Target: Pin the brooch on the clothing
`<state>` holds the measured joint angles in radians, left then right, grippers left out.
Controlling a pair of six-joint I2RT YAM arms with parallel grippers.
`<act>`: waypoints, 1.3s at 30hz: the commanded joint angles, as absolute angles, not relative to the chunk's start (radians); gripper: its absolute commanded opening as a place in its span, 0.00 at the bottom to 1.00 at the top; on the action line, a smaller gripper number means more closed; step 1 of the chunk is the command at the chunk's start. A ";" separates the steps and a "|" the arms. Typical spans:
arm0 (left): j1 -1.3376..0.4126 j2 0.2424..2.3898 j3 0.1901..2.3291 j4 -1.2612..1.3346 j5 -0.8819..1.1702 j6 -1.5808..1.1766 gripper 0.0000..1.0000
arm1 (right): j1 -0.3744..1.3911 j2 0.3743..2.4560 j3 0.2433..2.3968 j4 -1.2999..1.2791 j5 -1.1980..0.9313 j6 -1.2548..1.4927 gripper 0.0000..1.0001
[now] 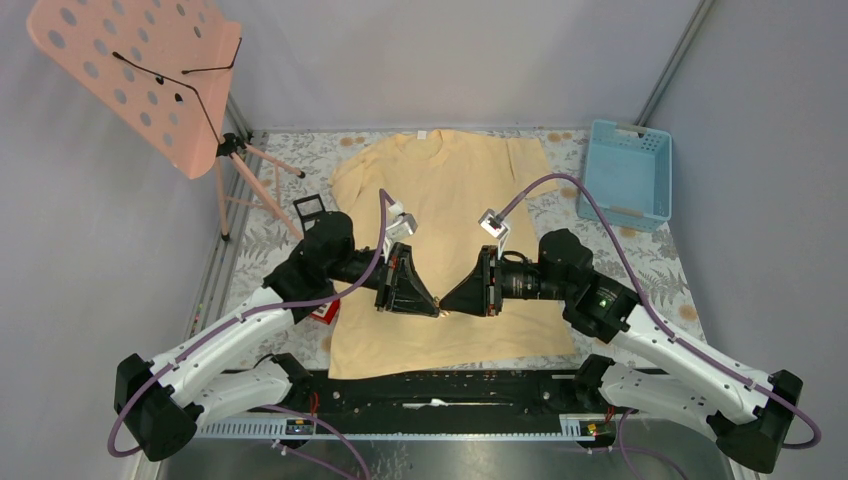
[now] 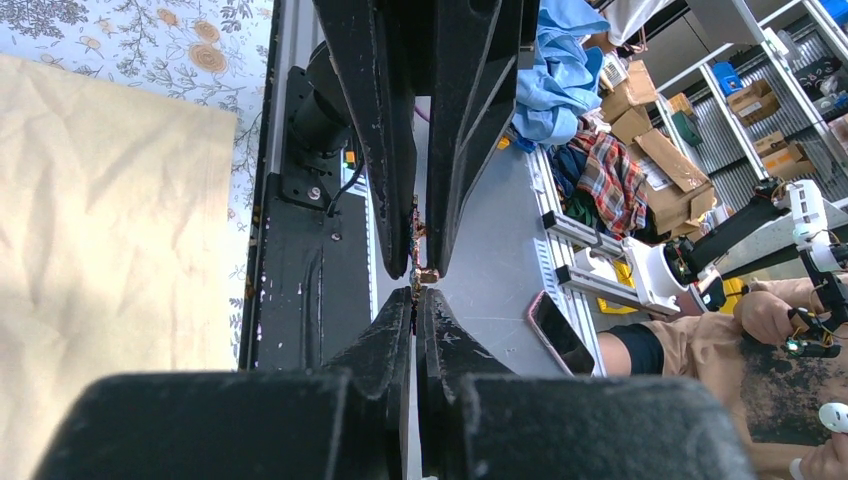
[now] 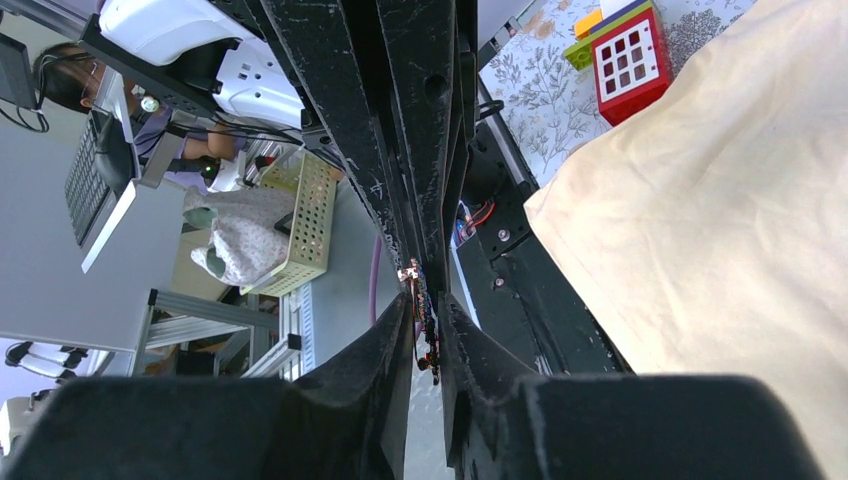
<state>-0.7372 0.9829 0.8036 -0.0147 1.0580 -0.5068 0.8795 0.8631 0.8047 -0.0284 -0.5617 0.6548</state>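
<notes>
The pale yellow T-shirt (image 1: pixel 450 190) lies flat on the table, neck at the far side; it also shows in the left wrist view (image 2: pixel 100 200) and the right wrist view (image 3: pixel 720 220). My left gripper (image 1: pixel 432 307) and right gripper (image 1: pixel 447 305) meet tip to tip high above the shirt's lower middle. The tiny brooch (image 1: pixel 441 311) is pinched between them. In the left wrist view the brooch (image 2: pixel 416 262) shows edge-on at my nearly closed left gripper (image 2: pixel 415 293). In the right wrist view the brooch (image 3: pixel 424 320) sits between the fingers of my right gripper (image 3: pixel 428 300).
A red keypad-like toy (image 1: pixel 324 312) lies at the shirt's left edge, under my left arm, and shows in the right wrist view (image 3: pixel 628 65). A blue basket (image 1: pixel 628 172) stands at the far right. A pink music stand (image 1: pixel 140 70) stands at the far left.
</notes>
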 commanded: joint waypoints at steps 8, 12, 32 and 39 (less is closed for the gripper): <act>-0.744 0.973 0.853 0.059 1.049 -0.489 0.00 | 0.890 0.841 0.798 0.032 -0.571 0.660 0.27; -0.744 0.973 0.853 0.057 1.048 -0.487 0.00 | 0.891 0.815 0.799 0.037 -0.549 0.658 0.35; -0.741 0.944 0.920 -0.221 0.668 -0.358 0.00 | 0.890 0.604 0.837 -0.314 -0.049 0.650 0.82; -0.742 0.892 0.915 -0.253 0.535 -0.354 0.00 | 0.890 0.618 0.892 -0.434 0.073 0.746 0.79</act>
